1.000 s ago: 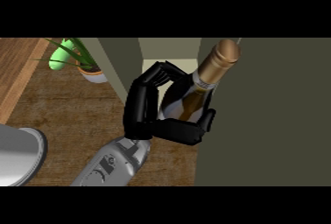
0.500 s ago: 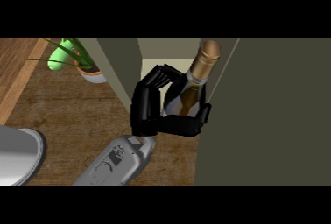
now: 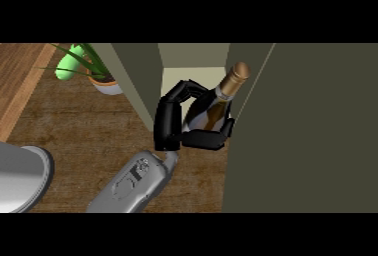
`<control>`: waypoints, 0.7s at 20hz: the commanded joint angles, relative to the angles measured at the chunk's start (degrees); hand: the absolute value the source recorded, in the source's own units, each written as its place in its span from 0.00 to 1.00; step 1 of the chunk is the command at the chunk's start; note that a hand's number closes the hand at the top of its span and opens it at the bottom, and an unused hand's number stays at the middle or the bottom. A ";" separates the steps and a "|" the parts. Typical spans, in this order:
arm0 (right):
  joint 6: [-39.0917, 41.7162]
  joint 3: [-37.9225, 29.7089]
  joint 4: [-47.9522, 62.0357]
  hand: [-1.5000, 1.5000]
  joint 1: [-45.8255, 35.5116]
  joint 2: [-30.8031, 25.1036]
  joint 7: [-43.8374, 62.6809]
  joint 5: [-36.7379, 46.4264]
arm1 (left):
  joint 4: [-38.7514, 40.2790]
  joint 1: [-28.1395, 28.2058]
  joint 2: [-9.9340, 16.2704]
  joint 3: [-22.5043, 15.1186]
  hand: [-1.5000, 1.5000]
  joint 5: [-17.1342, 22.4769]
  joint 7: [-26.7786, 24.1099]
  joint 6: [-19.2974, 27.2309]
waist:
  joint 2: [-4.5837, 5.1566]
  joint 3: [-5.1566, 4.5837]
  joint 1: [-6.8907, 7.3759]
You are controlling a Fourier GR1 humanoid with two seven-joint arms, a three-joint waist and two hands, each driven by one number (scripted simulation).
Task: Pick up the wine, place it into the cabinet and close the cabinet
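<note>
Sitting far left on the counter (image 3: pixel 88 130): grey round object (image 3: pixel 22 177), potted plant (image 3: pixel 92 70), both untouched. Since 1 s ago the wine bottle (image 3: pixel 221 102) has moved left and deeper, now inside the cabinet (image 3: pixel 140 75) opening beside its open door (image 3: pixel 310 130); placing looks nearly done. Hand (image 3: pixel 181 122) curled round the bottle's body, forearm angled up from below.

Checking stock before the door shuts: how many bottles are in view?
1. The wine bottle is held in a hand at the cabinet opening. The door may hide others inside.
</note>
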 commanded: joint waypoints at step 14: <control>-1.68 -2.33 -5.27 0.00 -2.60 -1.14 6.05 -6.24 | 12.77 -4.91 0.57 10.31 1.00 3.64 -8.70 -5.99 | -0.03 -0.01 0.27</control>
